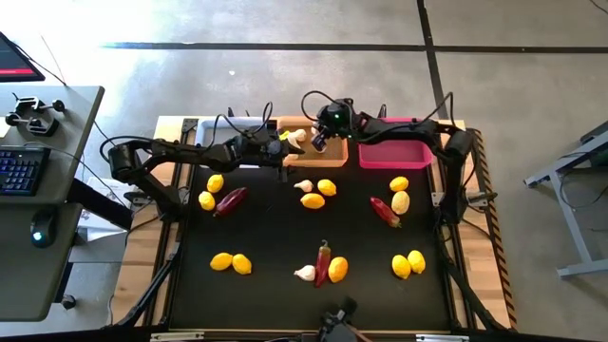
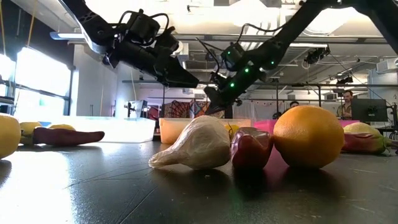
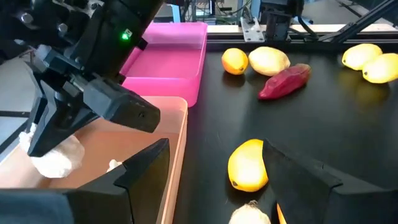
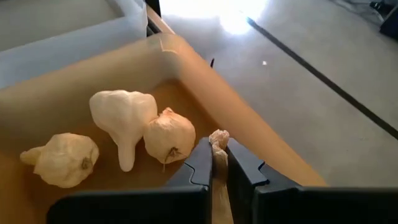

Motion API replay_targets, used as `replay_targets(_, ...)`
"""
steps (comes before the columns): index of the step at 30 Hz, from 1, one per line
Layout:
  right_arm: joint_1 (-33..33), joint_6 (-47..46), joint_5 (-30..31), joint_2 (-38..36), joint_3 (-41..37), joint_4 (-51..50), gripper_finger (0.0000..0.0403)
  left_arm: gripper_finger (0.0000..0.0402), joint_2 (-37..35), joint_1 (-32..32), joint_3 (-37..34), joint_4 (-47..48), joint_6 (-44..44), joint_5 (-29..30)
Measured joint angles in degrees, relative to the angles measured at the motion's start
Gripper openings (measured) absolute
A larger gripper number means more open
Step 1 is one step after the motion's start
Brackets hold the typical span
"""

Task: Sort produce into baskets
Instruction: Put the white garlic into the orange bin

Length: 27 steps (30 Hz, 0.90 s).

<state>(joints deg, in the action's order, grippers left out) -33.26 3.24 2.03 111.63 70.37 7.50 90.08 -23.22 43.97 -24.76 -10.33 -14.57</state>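
Jaws of right gripper [image 4: 216,163] are clamped on a garlic stem [image 4: 217,140] above orange basket [image 4: 205,74]; three garlic bulbs [image 4: 168,137] are seen just beyond them. Left gripper [image 3: 211,168] is held wide, empty.

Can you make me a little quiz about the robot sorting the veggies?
1. True or false: the pink basket has garlic in it.
2. What is the right gripper pinching over the orange basket? A, a lemon. B, a bit of garlic. C, a chili pepper.
3. In the right wrist view, how many whole garlic bulbs lie in the orange basket?

Key: 1 false, no garlic shows in it. 2 B. 3 three.
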Motion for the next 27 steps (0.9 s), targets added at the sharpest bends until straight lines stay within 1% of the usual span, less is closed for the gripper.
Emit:
replay_targets(7, -0.4, -1.79, -2.03, 0.79, 0.17, -0.66, 0.0011, 0.0244, 0.0, 0.0, 0.0, -0.04, 0.06, -0.02)
replay_targets(14, -0.5, -1.79, -2.69, 0.82, 0.17, -2.6, 0.0035, 0.0244, 0.0, 0.02, 0.0, -0.38, 0.15, -0.02)
replay_targets(22, -0.5, -1.77, -2.6, 0.83, 0.15, -2.59, 0.0085, 0.0244, 0.0, 0.02, 0.0, -0.38, 0.14, -0.02)
replay_targets(27, -0.08, -1.77, 0.72, 0.83, 0.13, -2.6, 0.0136, 0.0244, 0.0, 0.02, 0.0, -0.79, 0.1, -0.02)
